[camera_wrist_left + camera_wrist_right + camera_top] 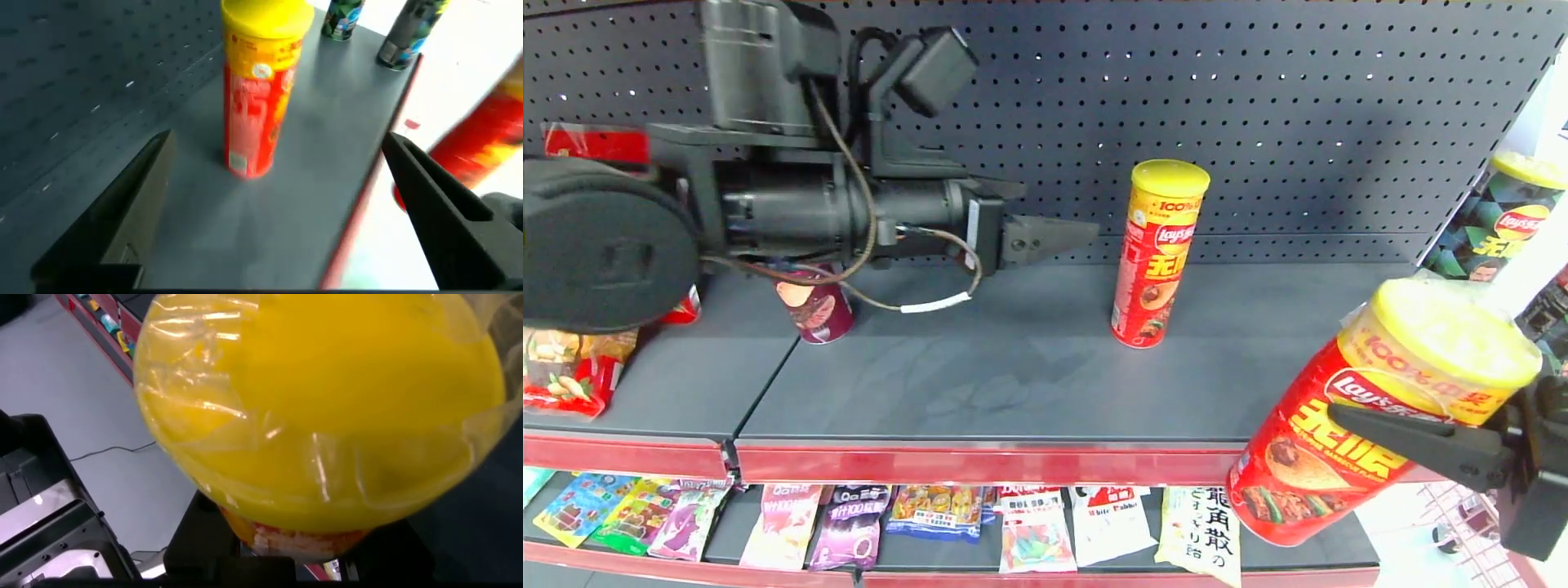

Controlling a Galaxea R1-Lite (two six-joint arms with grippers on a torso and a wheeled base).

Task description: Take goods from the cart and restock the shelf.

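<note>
A red chip can with a yellow lid (pixel 1158 255) stands upright on the grey shelf (pixel 1013 384), near the pegboard. My left gripper (pixel 1058 237) hangs above the shelf just left of that can. In the left wrist view its fingers (pixel 122 220) are spread wide open, with the can (pixel 257 90) ahead of them. A second red chip can (pixel 1372 408) is tilted in front of the shelf's right end, with my right gripper (pixel 1388 425) shut on it. Its yellow lid (pixel 327 400) is close to the right wrist camera.
A dark maroon can (pixel 817 312) stands on the shelf below the left arm. Snack bags (pixel 564 371) lie at the far left. Green and black cans (pixel 1503 214) stand at the right. Packets (pixel 1021 527) fill the lower shelf. A red lip (pixel 980 462) edges the shelf front.
</note>
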